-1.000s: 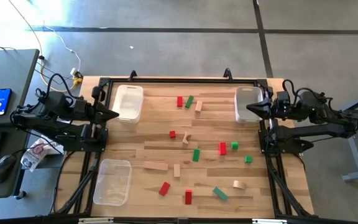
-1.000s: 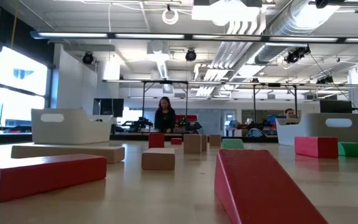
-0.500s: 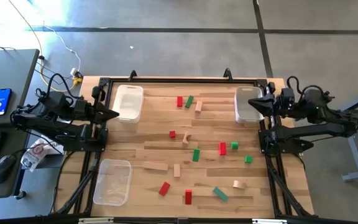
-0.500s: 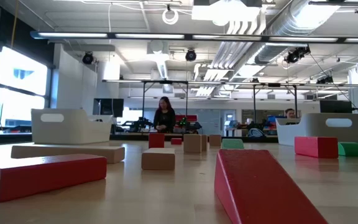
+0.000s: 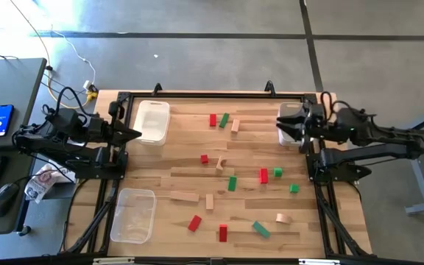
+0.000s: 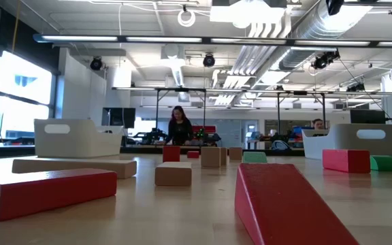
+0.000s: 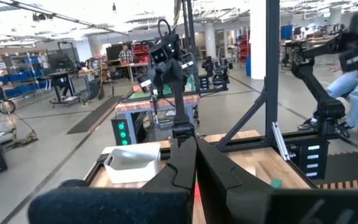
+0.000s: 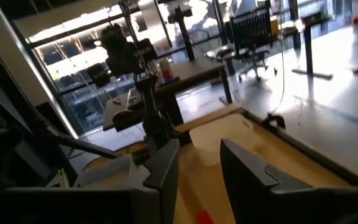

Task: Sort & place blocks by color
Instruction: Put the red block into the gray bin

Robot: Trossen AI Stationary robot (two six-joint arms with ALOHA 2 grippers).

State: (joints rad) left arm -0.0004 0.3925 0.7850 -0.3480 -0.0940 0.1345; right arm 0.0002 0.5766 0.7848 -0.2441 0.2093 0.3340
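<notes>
None of the blocks is sorted yet, as far as I can judge — red, green and plain wood pieces lie scattered across the middle of the table (image 5: 197, 180), and all three clear bins look empty from above. I read this as the very start: reaching for a first block.

I have the right gripper (image 5: 285, 124) out over the bin (image 5: 293, 110) at the far right corner, its fingers (image 8: 166, 168) standing apart with nothing between them. The left gripper (image 5: 135, 135) waits at the table's left edge, just beside the far left bin (image 5: 154, 121), fingers (image 7: 185, 168) pressed together and holding nothing. A third bin (image 5: 132, 215) sits at the near left corner.

Closest to my right arm are a red bar (image 5: 263, 175), a green cube (image 5: 278, 172) just beside it, and another green cube (image 5: 294, 188) a little nearer the front edge. My next move, I think, is to swing the right gripper off the bin and down over one of these — jaws lined up across the block's narrow sides, clear of its neighbour. The red bar and green cube sit close together, so I would approach from the open side.
</notes>
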